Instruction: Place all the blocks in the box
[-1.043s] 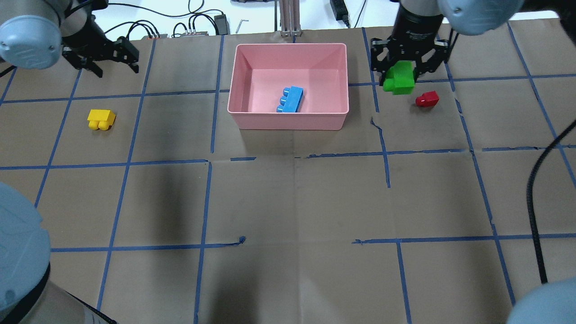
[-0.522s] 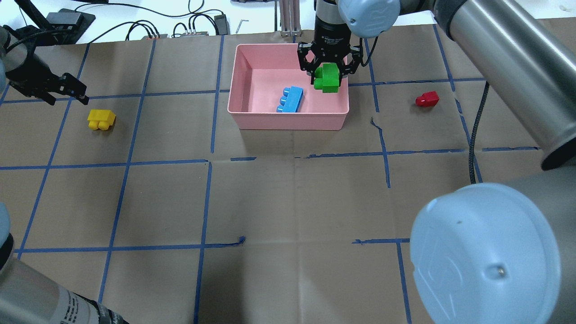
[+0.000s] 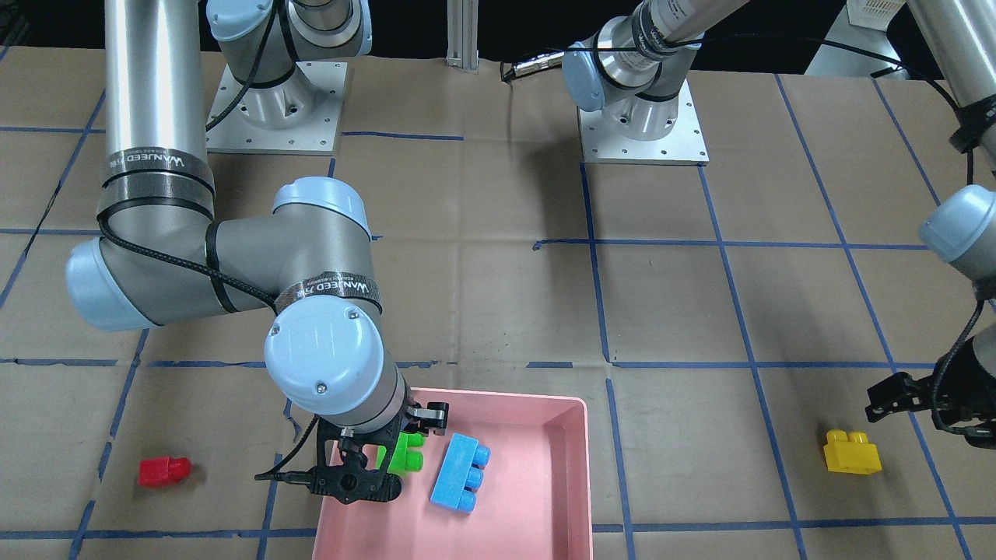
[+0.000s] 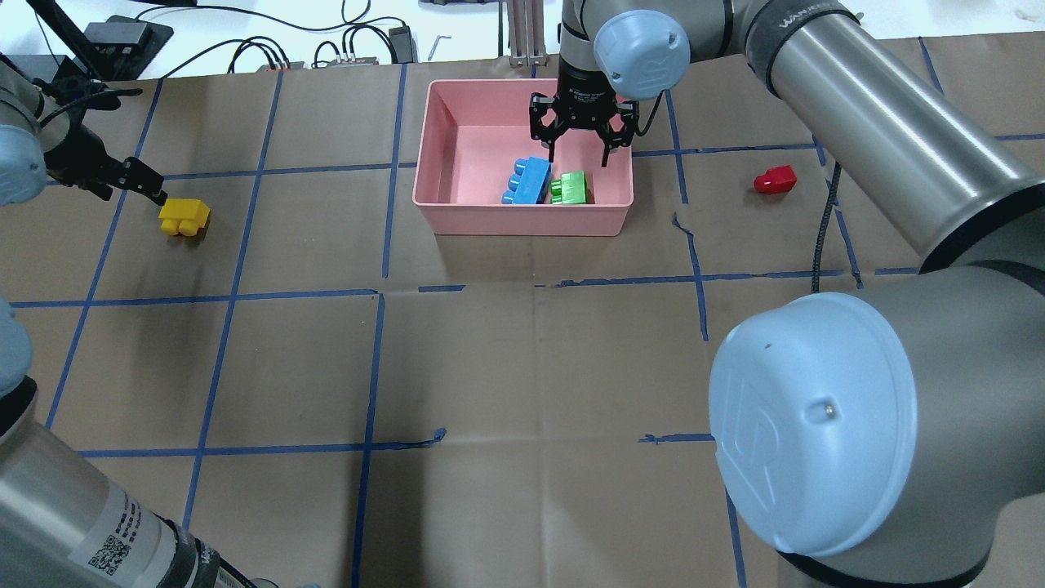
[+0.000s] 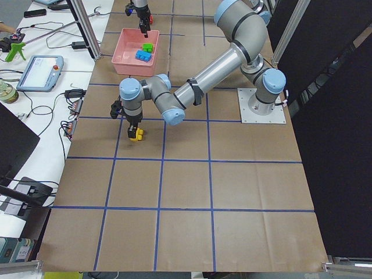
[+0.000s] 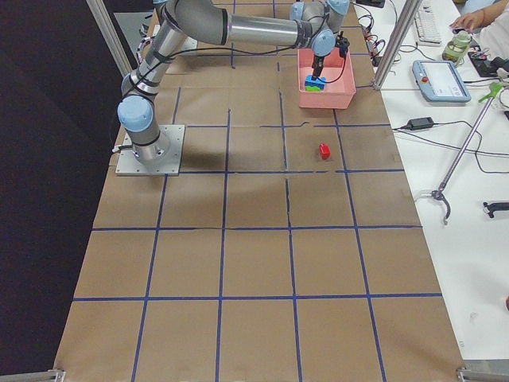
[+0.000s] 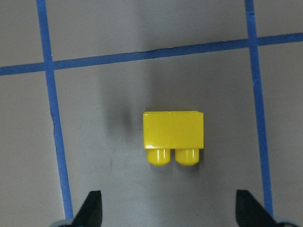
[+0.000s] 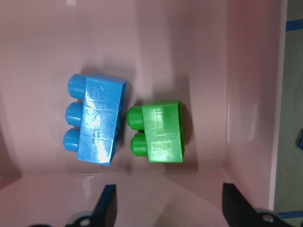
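Observation:
The pink box (image 4: 522, 220) stands at the far middle of the table. In it lie the light-blue block (image 4: 526, 181) and the green block (image 4: 571, 189), side by side, as the right wrist view shows them (image 8: 97, 118) (image 8: 163, 132). My right gripper (image 4: 581, 151) hangs open and empty above them. The red block (image 4: 775, 179) lies on the table right of the box. The yellow block (image 4: 184, 218) lies at the far left. My left gripper (image 4: 135, 184) is open just beside and above it, with the block centred ahead of the fingers in the left wrist view (image 7: 173, 135).
The table is covered in brown paper with a blue tape grid. Cables and small devices (image 4: 351, 49) lie on the white strip beyond the far edge. An aluminium post (image 4: 526, 33) stands just behind the box.
My right gripper carried the green block from beside the red block to over the box and let it go; it now lies next to the blue block. My left gripper moved down towards the yellow block.

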Controlling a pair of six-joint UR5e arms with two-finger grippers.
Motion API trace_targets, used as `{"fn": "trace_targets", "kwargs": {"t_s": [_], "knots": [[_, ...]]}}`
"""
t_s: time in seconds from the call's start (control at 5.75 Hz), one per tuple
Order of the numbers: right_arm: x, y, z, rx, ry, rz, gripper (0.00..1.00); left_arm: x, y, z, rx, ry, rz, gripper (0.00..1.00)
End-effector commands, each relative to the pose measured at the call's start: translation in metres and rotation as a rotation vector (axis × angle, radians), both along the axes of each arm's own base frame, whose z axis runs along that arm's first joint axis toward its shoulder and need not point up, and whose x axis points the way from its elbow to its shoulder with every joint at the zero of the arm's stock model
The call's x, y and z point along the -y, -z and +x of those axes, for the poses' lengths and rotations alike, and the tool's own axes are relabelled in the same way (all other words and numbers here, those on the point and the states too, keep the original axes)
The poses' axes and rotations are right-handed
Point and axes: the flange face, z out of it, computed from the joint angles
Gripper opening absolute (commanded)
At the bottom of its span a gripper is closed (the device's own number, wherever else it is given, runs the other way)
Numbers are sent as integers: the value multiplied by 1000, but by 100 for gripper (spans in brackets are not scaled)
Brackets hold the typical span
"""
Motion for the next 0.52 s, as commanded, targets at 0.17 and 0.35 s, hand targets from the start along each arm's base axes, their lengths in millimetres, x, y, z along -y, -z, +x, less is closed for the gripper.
{"fn": "trace_targets", "kwargs": {"t_s": [0.17,0.35], "knots": [[5,-49,-36,7,22,-50,100,-6,23,-5,54,729,21,96],[12,-63,-84,1,-37,-68,100,-6,31,-6,67,965,26,96]]}}
